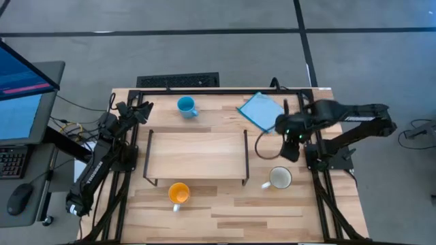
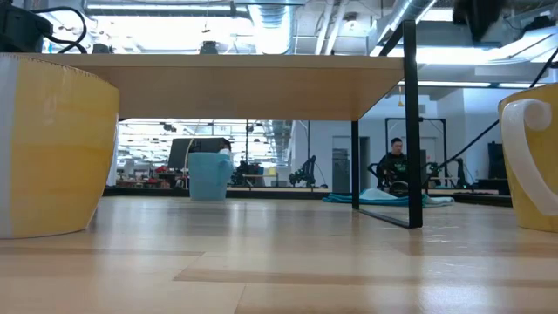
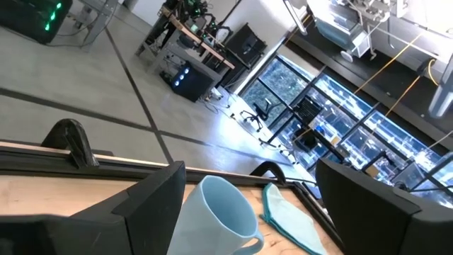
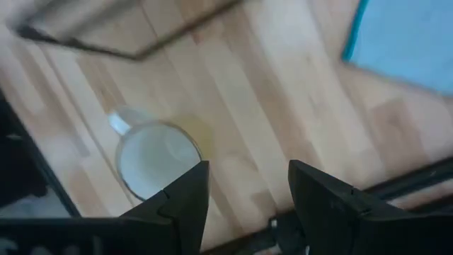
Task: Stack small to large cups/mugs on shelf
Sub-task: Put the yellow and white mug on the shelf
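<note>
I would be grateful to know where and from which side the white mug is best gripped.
Probably by the rim, from above. The white mug stands upright and open-topped on the table, with its handle toward the shelf. The right end effector, open beside it, could pinch the wall on the side away from the handle.

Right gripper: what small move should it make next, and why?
Probably lower the open right gripper toward the white ceramic mug. It hovers beside that mug, none of the three mugs is on the light-wood shelf yet, and the left gripper waits at the table's far left.
</note>
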Motion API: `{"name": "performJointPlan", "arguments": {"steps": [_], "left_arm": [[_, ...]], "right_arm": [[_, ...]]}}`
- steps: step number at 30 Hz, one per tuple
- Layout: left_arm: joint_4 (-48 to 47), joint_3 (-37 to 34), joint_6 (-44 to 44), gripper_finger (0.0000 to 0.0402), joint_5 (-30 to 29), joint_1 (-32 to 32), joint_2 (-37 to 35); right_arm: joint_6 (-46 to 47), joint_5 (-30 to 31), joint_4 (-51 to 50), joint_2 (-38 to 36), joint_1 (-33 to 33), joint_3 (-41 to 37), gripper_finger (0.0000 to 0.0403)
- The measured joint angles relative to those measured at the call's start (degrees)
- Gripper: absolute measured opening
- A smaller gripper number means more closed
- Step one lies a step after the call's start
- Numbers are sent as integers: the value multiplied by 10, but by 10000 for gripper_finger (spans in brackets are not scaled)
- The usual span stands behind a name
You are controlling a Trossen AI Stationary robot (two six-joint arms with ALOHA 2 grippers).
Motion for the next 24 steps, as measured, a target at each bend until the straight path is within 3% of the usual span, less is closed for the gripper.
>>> {"name": "performJointPlan", "arguments": {"steps": [7,12,17,24], "left_arm": [[0,0,0,308,0,0,0],[0,0,0,308,0,0,0],[0,0,0,308,0,0,0],[0,0,0,308,-4,0,0]], "right_arm": [[72,-5,107,-69,14,-111,208],[137,-6,123,-101,35,-151,205],[161,-6,126,-92,73,-154,205],[151,-5,121,-25,121,-154,200]]}}
